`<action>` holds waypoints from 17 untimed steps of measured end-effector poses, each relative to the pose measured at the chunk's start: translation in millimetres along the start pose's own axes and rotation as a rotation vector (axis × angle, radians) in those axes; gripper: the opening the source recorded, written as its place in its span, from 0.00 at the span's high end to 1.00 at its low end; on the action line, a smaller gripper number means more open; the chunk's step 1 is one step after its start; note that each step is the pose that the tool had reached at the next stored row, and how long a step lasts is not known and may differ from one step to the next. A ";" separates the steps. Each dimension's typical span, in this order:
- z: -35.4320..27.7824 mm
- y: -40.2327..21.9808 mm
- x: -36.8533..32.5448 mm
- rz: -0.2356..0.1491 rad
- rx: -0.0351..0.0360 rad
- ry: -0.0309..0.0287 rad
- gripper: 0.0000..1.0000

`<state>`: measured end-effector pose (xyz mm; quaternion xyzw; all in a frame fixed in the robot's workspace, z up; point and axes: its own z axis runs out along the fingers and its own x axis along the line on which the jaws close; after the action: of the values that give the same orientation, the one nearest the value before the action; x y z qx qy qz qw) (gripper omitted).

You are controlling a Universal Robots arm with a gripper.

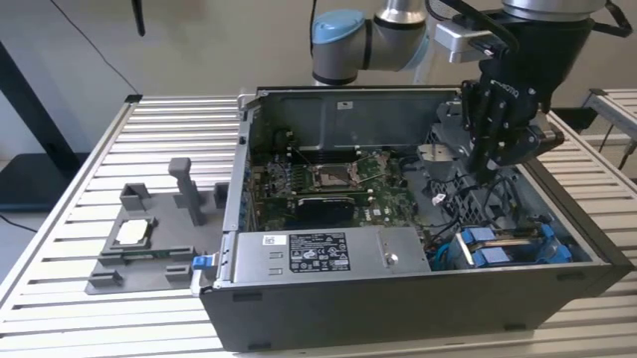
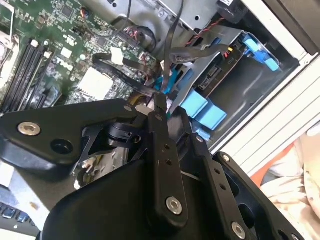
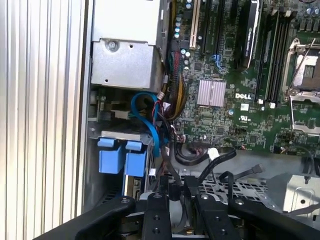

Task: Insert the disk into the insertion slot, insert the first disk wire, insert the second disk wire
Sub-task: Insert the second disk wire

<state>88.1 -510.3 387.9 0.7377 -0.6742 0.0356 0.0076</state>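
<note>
Disk [image 1: 485, 246]: seated in insertion slot [image 2: 222, 49]. Gripper [image 2: 160, 102]: fingers [image 2: 160, 131] part open around black disk wire [image 2: 127, 80]; wire step seemingly underway, needing careful alignment.

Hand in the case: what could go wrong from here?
1. The hand sits among loose black wires; it may snag or tug one.
2. The blue wire loops right by the disk and could get pinched.
3. The board lies close; a sideways slip might hit parts on it.
</note>
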 end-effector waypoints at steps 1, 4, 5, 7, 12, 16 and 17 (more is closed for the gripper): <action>0.5 0.7 -0.1 -0.006 0.0006 0.0002 0.73; 2.3 2.0 -0.4 -0.022 0.0039 0.0001 0.73; 3.0 2.4 -0.5 -0.026 0.0043 0.0000 0.73; 4.2 2.7 -0.6 -0.031 0.0047 0.0002 0.73; 4.8 2.8 -0.6 -0.031 0.0047 0.0011 0.73; 4.9 2.8 -0.6 -0.031 0.0047 0.0012 0.73; 4.9 2.8 -0.6 -0.031 0.0047 0.0011 0.73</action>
<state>85.5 -510.2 382.9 0.7481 -0.6625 0.0374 0.0069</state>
